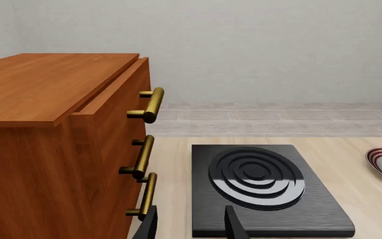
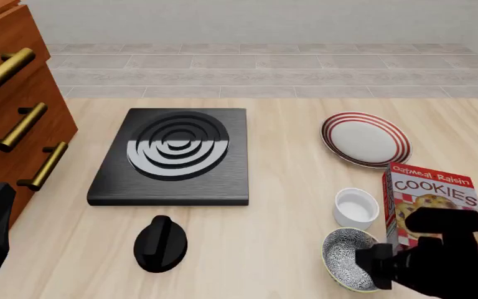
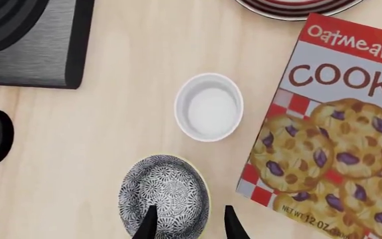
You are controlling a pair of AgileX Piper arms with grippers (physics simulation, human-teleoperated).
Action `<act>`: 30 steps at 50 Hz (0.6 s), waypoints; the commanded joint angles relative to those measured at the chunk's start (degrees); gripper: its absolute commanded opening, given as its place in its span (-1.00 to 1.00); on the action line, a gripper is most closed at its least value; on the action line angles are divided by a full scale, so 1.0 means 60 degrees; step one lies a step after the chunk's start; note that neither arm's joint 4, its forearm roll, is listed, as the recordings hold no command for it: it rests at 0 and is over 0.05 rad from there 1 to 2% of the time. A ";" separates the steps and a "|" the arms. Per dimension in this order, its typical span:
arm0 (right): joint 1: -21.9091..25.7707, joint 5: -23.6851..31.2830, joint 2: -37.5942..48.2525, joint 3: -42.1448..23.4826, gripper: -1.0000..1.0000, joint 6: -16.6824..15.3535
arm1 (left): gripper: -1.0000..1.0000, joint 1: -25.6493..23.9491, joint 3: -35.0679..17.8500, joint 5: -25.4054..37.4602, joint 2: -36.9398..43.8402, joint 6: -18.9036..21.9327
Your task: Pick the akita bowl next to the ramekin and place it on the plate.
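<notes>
right claw (image 3: pixel 187 221) low at near right, fingers parted, pointing down; left claw (image 1: pixel 189 224) parted, near left edge.

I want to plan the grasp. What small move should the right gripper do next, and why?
Probably lower straight down. The right gripper hangs open above the bowl, its fingers astride the rim on the cookie box side, not yet gripping.
</notes>
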 commanded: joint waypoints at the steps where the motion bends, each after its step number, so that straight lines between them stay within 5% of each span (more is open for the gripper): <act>1: -0.0027 -0.0221 0.0176 0.0126 1.00 0.0013 | 1.00 0.0000 0.0000 0.0000 0.0000 0.0000; 30: -0.0027 -0.1592 0.1422 0.0539 1.00 0.0039 | 1.00 0.0000 0.0000 0.0000 0.0000 0.0000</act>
